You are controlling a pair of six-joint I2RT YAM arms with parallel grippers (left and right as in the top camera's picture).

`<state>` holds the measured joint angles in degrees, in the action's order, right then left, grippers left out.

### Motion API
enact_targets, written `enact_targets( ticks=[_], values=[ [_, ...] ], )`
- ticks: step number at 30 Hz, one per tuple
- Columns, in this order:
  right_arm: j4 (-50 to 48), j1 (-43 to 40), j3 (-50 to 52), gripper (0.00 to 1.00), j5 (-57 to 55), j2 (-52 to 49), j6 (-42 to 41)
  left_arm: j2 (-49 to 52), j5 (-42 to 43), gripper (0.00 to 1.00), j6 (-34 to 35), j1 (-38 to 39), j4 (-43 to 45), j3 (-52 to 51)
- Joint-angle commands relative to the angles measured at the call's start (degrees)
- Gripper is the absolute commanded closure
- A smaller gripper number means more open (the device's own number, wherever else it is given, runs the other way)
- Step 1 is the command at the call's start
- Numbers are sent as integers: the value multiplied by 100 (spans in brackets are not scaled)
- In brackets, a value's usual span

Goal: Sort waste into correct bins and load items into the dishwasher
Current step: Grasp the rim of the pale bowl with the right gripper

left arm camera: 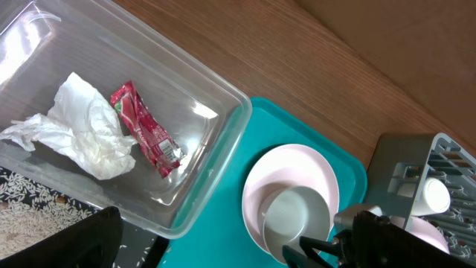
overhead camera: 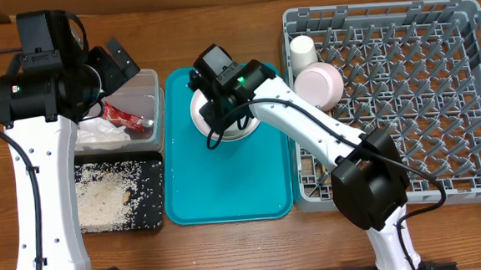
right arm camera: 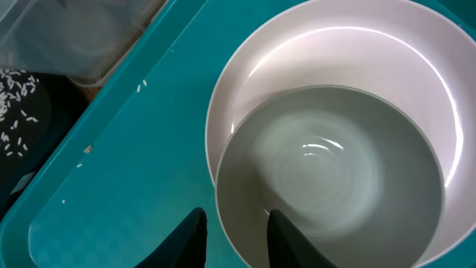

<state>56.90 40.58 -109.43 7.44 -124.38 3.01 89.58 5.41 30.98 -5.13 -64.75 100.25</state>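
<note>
A wooden table [overhead camera: 231, 249] of warm brown, its fine grain running left to right, fills the overhead view. In the left wrist view, 1 diagonal line at upper right divides it from a plainer brown area [left arm camera: 416, 37]. Light falls soft and even.

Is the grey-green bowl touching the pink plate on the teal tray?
Touching. The right wrist view shows the grey-green bowl sitting inside the plate, no gap between them.

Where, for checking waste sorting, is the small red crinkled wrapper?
Overhead, the red wrapper lies inside the clear rectangular plastic tub at left, beside the crumpled white paper napkin.
</note>
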Motion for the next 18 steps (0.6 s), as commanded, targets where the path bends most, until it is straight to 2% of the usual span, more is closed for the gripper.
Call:
enact_targets(
  ticks=[1, 18],
  values=[
    [-26, 94, 221, 71, 184, 7, 376, -76, 42, 0, -76, -11, 9, 109],
    [-850, 330, 1012, 71, 164, 4, 909, -76, 42, 0, -76, -11, 9, 109]
  ],
)
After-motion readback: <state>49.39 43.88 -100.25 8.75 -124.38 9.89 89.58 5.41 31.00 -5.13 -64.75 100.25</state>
